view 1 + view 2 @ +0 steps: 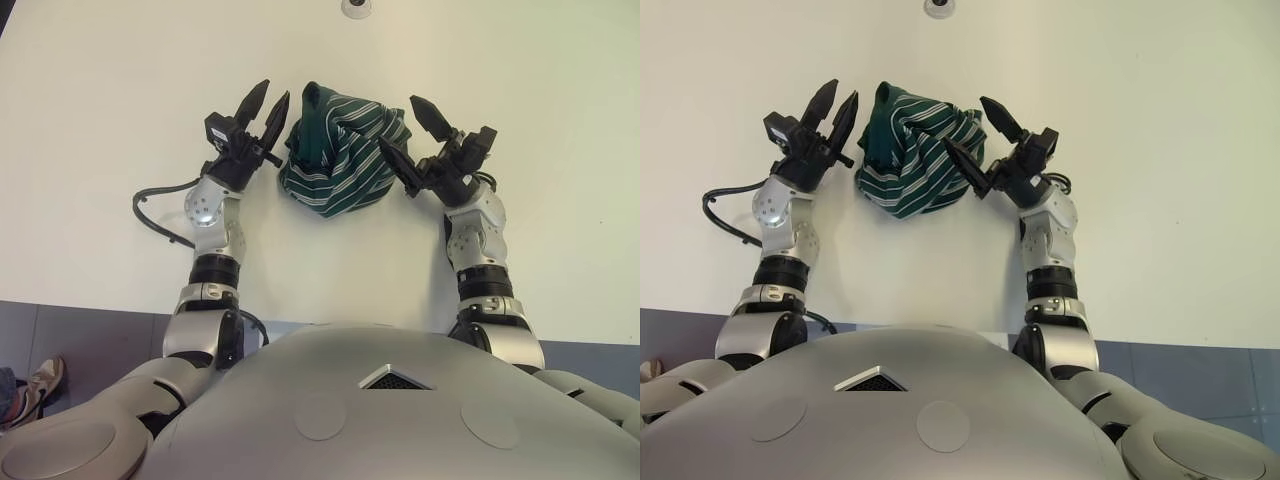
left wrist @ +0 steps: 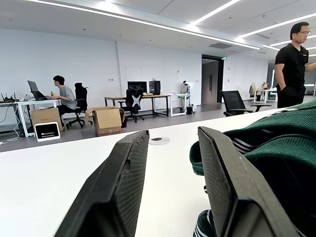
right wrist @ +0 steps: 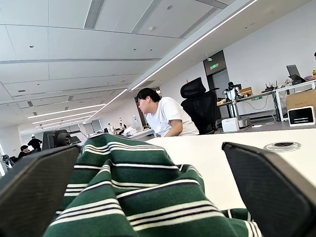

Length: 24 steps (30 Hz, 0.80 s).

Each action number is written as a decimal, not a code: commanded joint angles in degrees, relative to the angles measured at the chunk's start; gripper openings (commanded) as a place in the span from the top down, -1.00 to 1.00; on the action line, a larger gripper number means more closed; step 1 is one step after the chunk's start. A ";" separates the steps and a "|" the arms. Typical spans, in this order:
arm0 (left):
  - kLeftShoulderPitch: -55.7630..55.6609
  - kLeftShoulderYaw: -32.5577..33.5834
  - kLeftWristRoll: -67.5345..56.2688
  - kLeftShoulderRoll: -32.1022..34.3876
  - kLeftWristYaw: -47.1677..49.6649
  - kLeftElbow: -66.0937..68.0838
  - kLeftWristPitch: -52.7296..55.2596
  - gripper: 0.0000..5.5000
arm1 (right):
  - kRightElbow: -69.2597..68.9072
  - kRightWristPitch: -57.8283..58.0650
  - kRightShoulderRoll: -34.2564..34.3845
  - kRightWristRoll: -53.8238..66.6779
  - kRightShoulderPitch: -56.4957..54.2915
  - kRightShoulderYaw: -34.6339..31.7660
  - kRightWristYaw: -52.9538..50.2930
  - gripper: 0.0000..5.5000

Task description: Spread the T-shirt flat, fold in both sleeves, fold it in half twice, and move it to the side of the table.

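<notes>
Left claw (image 1: 272, 93) and right claw (image 1: 398, 121), both spread, flank the crumpled T-shirt (image 1: 335, 150) midway along the bench (image 1: 100, 100), seemingly to flatten it

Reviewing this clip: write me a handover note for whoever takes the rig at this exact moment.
Left gripper: open, empty, just beside the T-shirt's left edge.
Right gripper: open wide at the shirt's right edge; the fabric lies between the fingers but is not clamped.
T-shirt: green with white stripes, bunched in a heap on the white table, between the two grippers.
Done: nothing visible. The shirt is not spread.
Left: grip both sides and spread it flat, fold in both sleeves, fold in half twice, and move it to the side of the table.
</notes>
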 commanded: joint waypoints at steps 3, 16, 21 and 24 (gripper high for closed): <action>0.45 -0.06 0.21 0.42 -0.36 0.85 -0.26 0.34 | 0.91 0.25 0.14 0.01 0.74 -0.09 -0.02 -0.95; 0.81 -0.12 0.03 0.20 -0.24 0.11 0.01 0.34 | 0.39 0.28 0.15 0.03 0.96 -0.05 -0.17 -0.95; 2.94 -0.62 -2.50 -0.93 -0.79 -5.18 2.73 0.34 | -13.83 2.04 -0.76 2.47 5.78 -0.56 -3.19 -0.95; 4.33 -0.60 -5.79 -1.54 -1.28 -9.36 6.75 0.34 | -20.57 2.73 -1.66 0.15 4.34 -2.93 -13.29 -0.95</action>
